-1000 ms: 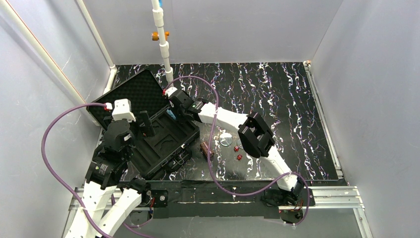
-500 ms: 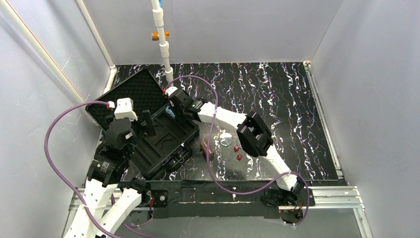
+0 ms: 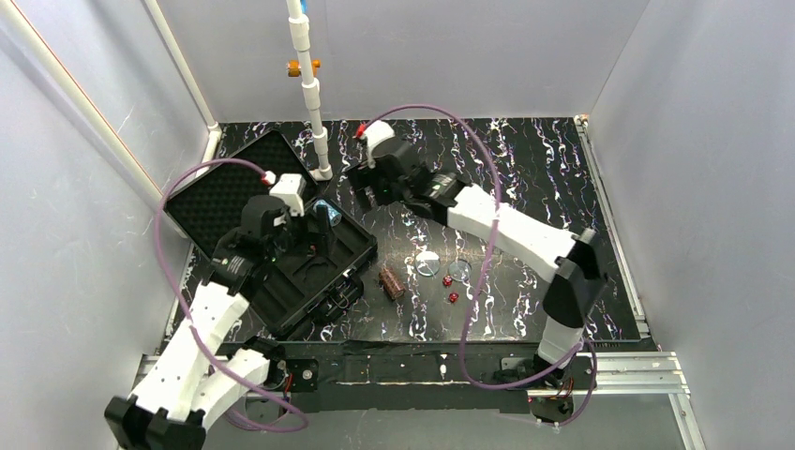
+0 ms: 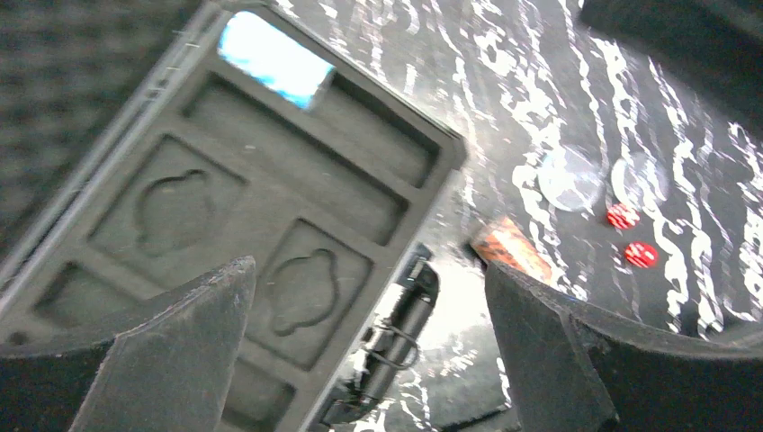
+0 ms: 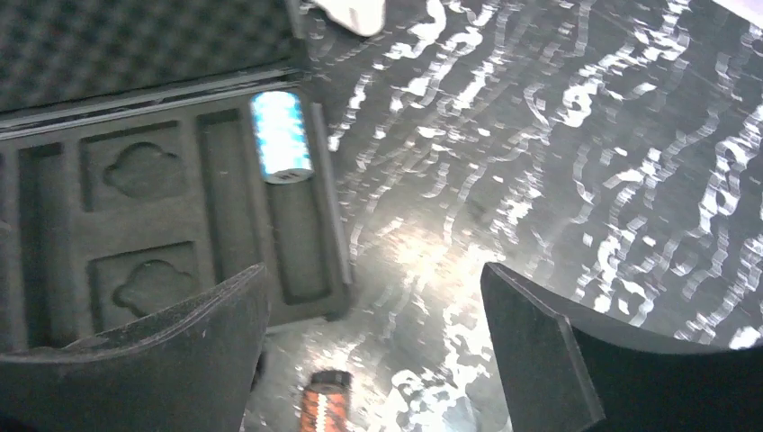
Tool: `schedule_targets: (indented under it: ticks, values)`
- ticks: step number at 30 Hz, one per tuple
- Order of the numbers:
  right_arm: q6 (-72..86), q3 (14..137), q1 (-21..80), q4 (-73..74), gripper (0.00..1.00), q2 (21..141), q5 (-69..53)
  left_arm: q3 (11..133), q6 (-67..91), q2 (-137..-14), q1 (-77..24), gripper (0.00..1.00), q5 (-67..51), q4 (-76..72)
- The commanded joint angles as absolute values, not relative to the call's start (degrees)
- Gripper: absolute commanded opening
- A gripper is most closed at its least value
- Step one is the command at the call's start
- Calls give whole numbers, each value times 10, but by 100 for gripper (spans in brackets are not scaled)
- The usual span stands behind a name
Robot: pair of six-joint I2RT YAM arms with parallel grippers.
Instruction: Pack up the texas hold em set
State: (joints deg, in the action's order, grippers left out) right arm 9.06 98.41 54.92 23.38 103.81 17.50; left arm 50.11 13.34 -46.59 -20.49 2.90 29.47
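Black foam-lined hard case [image 3: 314, 277], lying open.
I am seeing left gripper [image 4: 367, 270] above it, right gripper [image 5: 373, 274] past its far corner, both spread empty; blue-white chip stack [image 5: 281, 135] lying in its far slot.

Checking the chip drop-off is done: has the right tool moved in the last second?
Yes. The right tool went rightward in the top view: from over the case by the white pole to well right of that pole, off the case.

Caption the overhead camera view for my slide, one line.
Open black case holds the blue-white chip stack; the brown chip stack, clear discs and red dice lie on the table.
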Motion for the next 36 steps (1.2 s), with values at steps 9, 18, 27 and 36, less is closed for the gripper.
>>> schedule_targets:
  ticks: [9, 18, 27, 36]
  values:
    - [196, 805, 420, 232, 98, 851, 228, 581, 140, -638, -317, 98, -68, 296]
    - [232, 705, 413, 218, 98, 715, 366, 658, 144, -789, -447, 88, 15, 296]
    - [227, 658, 412, 196, 98, 604, 401, 726, 187, -919, -539, 81, 70, 291]
    - [211, 636, 411, 183, 99, 563, 407, 775, 265, -1012, -593, 75, 102, 291]
